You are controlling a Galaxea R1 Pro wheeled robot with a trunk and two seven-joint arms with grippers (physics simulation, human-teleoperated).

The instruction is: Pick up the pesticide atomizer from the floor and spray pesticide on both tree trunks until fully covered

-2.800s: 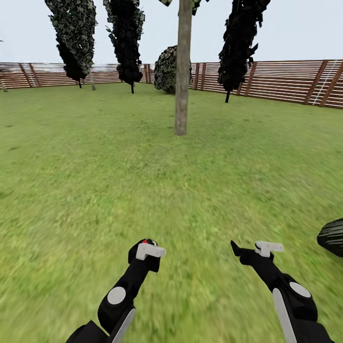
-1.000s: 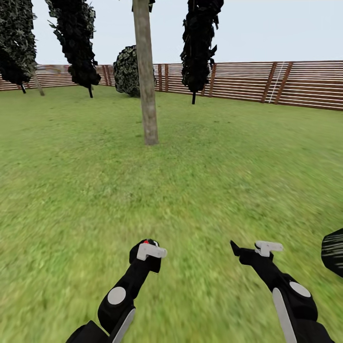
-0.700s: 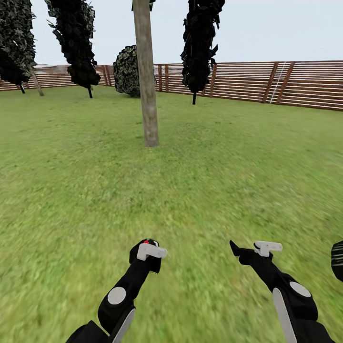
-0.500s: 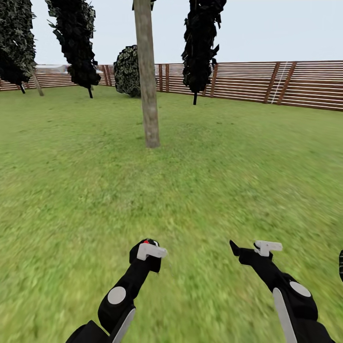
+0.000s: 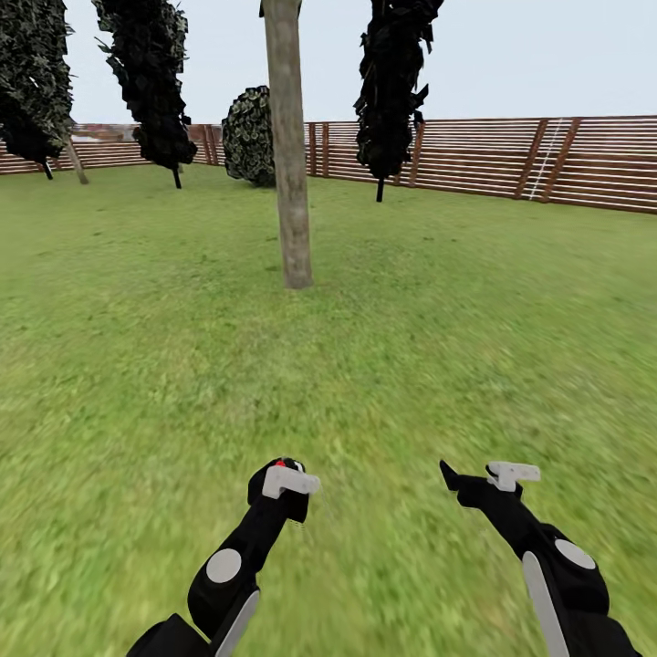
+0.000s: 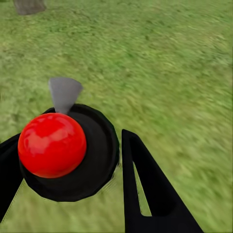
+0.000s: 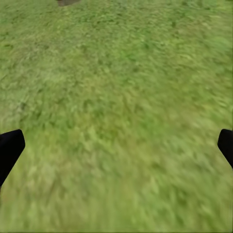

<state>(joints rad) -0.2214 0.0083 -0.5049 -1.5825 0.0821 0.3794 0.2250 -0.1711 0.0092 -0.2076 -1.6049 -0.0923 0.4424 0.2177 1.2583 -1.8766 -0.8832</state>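
My left gripper (image 5: 285, 478) is shut on the pesticide atomizer (image 6: 68, 155), a dark round body with a red knob on top and a grey nozzle, held low over the grass. In the head view only the red spot of the atomizer (image 5: 279, 464) peeks out at the gripper. My right gripper (image 5: 476, 482) is open, and its fingertips (image 7: 9, 145) stand wide apart with nothing but lawn between them. One tree trunk (image 5: 290, 164), thick, straight and grey-brown, rises from the grass ahead and slightly left, several arm lengths beyond both grippers. Its base (image 6: 29, 6) appears in the left wrist view.
A slatted wooden fence (image 5: 511, 160) runs along the back of the lawn. Dark bushes on thin stems (image 5: 388, 82) (image 5: 146, 82) and a round bush (image 5: 248, 137) stand near it. Open grass (image 5: 383, 365) lies between me and the trunk.
The whole picture has shifted, so the camera moved: the trunk now sits further left and slightly nearer, and a dark object at the right edge has slid out of view. Both arms hold their pose.
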